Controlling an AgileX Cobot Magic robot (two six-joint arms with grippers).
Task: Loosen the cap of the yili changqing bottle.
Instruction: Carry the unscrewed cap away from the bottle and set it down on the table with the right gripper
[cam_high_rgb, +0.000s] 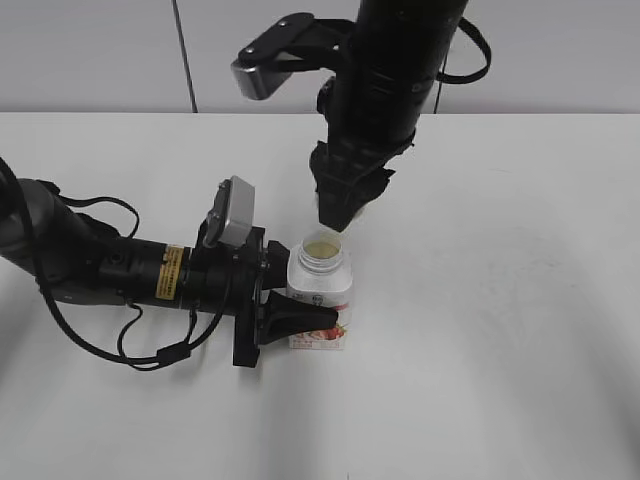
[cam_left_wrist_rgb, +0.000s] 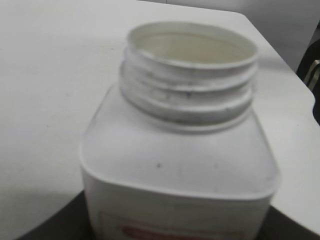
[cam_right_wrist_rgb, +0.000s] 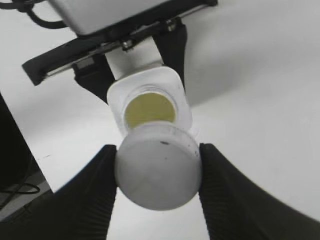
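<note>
White table (cam_high_rgb: 520, 300), grey wall. Yili changqing bottle (cam_high_rgb: 320, 300) upright, clamped by left claw (cam_high_rgb: 290, 322); cap (cam_right_wrist_rgb: 157, 167) already off, pinched in right claw (cam_right_wrist_rgb: 157, 170) above the neck. Risks: cap slipping, bottle tipping and spilling.

A plain white worktop (cam_high_rgb: 500, 300) carries only the yili changqing bottle (cam_high_rgb: 322, 300), which stands upright near its middle with its threaded neck uncapped

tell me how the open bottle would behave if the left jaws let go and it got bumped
The bottle is squat with a squarish body, so it probably resists tipping and would not roll easily. Its smooth white plastic may slide on the table. With the cap off, in the right gripper, its yellowish contents could spill.
</note>
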